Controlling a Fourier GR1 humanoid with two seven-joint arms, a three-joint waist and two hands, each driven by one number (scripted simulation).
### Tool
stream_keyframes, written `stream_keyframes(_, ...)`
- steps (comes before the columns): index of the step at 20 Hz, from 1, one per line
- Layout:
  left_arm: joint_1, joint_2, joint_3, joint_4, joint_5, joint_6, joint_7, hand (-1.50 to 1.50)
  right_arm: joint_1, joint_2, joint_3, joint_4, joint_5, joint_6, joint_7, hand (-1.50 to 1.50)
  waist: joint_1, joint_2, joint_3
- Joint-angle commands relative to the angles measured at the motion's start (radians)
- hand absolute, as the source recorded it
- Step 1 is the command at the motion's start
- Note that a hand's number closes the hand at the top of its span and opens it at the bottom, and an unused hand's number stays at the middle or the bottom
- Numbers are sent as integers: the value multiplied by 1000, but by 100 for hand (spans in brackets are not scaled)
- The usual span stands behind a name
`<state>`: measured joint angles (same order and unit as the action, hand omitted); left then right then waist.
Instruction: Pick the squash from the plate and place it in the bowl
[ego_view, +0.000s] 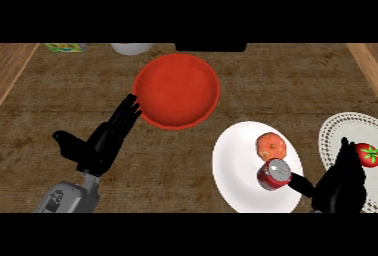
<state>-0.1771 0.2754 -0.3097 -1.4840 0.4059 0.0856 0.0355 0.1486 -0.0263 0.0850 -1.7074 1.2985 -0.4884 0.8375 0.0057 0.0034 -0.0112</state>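
Approach step: right hand (341, 186), fingers open, beside the white plate (240, 182); squash (272, 146) ungrasped. Next: close on it, carry to the red bowl (177, 91).

Dim, even light over the brown tabletop (221, 65), no clear source, white plate (236, 180) brightest beside the right fingers (344, 150), red bowl (177, 90) evenly lit beyond the left fingers (125, 112), soft faint shadows, no glare

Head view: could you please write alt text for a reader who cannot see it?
On a brown counter, the robot's right hand reaches a white plate holding an orange squash and a red can. A red bowl sits behind, the open left hand beside it. A tomato lies on a patterned plate at right.
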Motion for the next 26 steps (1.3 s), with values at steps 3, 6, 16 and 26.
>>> stream_keyframes(3, -13, -13, -16, -13, -13, 14, 27, 0, -157, 26, 102, -45, 116, 325, 432, -150, 18, -2, 6)
stream_keyframes(6, -16, -6, -8, -1, -10, 1, 28, 0, -226, 26, 191, -58, 94, 406, 605, -150, 18, -3, 7)
stream_keyframes(16, 10, -5, -4, -34, -12, -2, 28, 0, -328, 26, 46, 92, -33, 486, 650, -150, 22, -3, 9)
stream_keyframes(26, 16, -21, -3, -50, -27, 4, 27, 0, -398, 26, 11, 210, -106, 491, 650, -150, 16, -2, 10)
